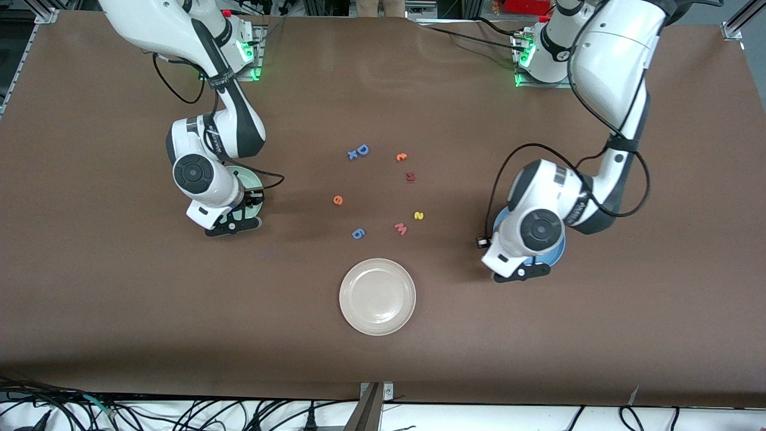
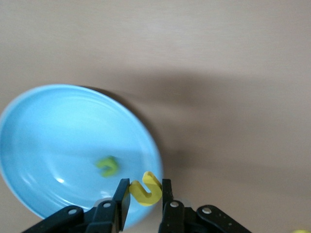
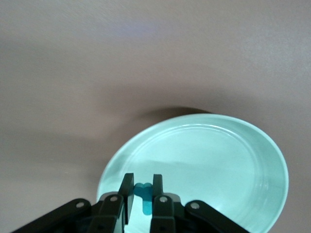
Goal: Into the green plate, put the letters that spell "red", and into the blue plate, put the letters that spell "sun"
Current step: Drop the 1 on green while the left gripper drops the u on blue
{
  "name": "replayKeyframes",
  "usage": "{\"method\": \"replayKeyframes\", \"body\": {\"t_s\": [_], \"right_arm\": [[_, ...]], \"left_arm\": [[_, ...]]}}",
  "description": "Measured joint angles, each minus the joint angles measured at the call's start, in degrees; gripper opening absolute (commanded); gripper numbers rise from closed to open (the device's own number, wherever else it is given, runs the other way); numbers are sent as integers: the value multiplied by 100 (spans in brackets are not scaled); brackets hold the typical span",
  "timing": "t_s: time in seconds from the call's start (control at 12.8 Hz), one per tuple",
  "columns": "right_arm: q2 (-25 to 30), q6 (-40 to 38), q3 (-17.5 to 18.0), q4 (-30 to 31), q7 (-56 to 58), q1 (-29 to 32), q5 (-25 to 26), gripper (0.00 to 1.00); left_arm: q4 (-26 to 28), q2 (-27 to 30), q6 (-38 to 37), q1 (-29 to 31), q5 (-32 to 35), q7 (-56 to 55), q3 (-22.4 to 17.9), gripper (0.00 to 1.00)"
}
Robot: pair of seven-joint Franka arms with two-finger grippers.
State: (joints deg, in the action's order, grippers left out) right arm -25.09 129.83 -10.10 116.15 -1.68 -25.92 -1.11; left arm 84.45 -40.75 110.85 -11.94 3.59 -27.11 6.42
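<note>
Left gripper (image 2: 142, 196) has its fingers (image 2: 121, 199) pinched on a yellow arch letter (image 2: 145, 188), hanging right over the rim of the blue plate (image 2: 43, 145). The green "s (image 2: 107, 165)" already lies inside. Release here and the piece could tip off the rim onto the counter (image 1: 119, 311)!

Right gripper (image 3: 141, 194) has its fingers narrowed on a thin teal letter (image 3: 143, 190) above the green plate (image 3: 233, 160), also near the edge. Soft foam may cling to a pad.

Orange "e" (image 1: 338, 200) and yellow arch wait mid-counter among the pink "w" (image 1: 400, 228) and the other decoys; grabbing the wrong one is easy.
</note>
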Motion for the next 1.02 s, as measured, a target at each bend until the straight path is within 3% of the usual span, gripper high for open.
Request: {"method": "replayKeyframes", "body": {"t_s": [0.23, 0.31, 0.47, 0.55, 0.63, 0.7, 0.78, 1.02], "right_arm": [[-120, 348, -6, 226, 308, 264, 0, 16], [-173, 489, -5, 306, 319, 281, 0, 21], [-209, 585, 1, 351, 319, 274, 0, 74], [-214, 587, 5, 352, 319, 272, 0, 87], [-213, 587, 7, 353, 318, 270, -2, 98], [-210, 574, 15, 350, 305, 267, -4, 98], [-184, 501, 30, 330, 237, 261, -7, 98], [87, -142, 273, 80, -384, 252, -10, 98]], "left_arm": [[247, -4, 0, 467, 0, 777, -3, 2], [315, -5, 1, 560, 0, 975, -2, 2], [477, -6, 105, 720, 0, 1308, -2, 3], [619, -8, 306, 766, 0, 1385, -3, 7], [772, -9, 550, 778, 0, 1415, -2, 33], [898, -10, 732, 777, 0, 1420, 2, 90], [946, -9, 797, 780, 0, 1421, 3, 100], [937, 116, 801, 797, 0, 1424, 9, 100]]}}
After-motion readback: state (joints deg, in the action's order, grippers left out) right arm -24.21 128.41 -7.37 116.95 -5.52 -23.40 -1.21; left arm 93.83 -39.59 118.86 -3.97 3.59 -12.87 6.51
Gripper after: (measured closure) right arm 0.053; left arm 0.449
